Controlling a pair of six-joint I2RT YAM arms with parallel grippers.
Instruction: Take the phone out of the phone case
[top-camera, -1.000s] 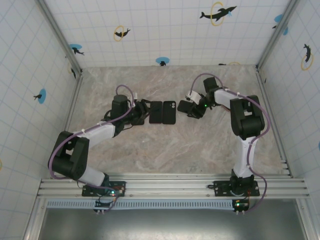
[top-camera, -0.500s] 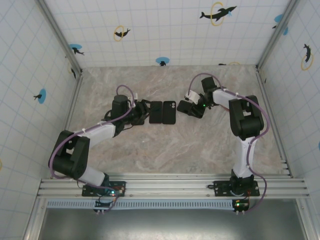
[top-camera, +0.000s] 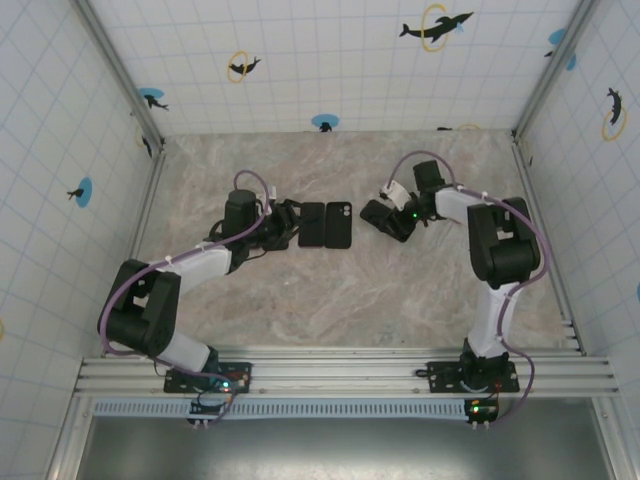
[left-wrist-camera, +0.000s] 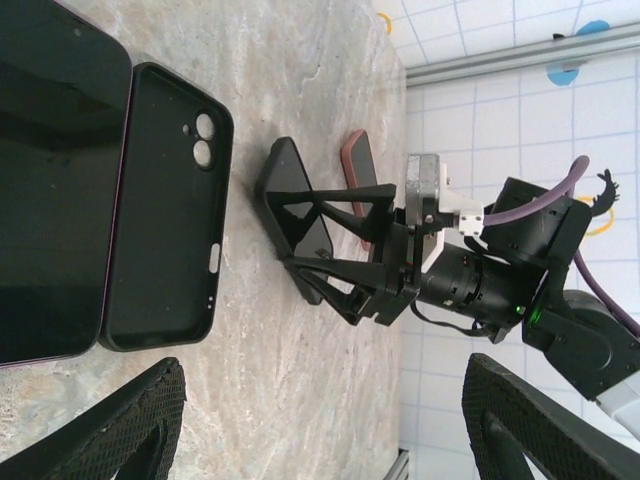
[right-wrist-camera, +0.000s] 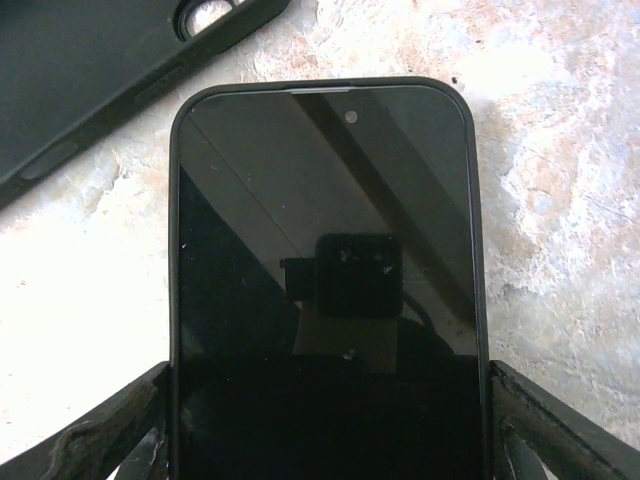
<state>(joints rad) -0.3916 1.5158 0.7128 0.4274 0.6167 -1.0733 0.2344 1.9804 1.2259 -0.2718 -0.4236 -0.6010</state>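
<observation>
Black glass, face up to the right wrist camera: found the phone (right-wrist-camera: 325, 280) across the lower half of that view, both long edges pressed against the fingers (right-wrist-camera: 95, 430) of the right gripper (top-camera: 375, 213). Placed it, in the top view, right of centre, near the two dark things in the middle but apart from them. Could not tell from the matte rim around the screen: bare, or sleeved in a case of its own.

Saw an empty phone case (left-wrist-camera: 165, 205) in the upper left of the left wrist view, open side up, camera cut-outs toward the top, flat on the marble table (top-camera: 330, 300). Noted a glossy dark slab (left-wrist-camera: 50, 180) along its left edge, touching or just beside; could not tell which.

Judged the step as the separating itself, or its very end. Called for next, if bare, only a setting-down clear of the case; if sleeved, a hold on the rim with one arm and a push at a corner with the other.

Read the right jaws as part-way open and clamped on the phone across its width. Found the left gripper (top-camera: 289, 226) just left of the middle pair, jaws wide apart, nothing between them, seemingly touching nothing.
</observation>
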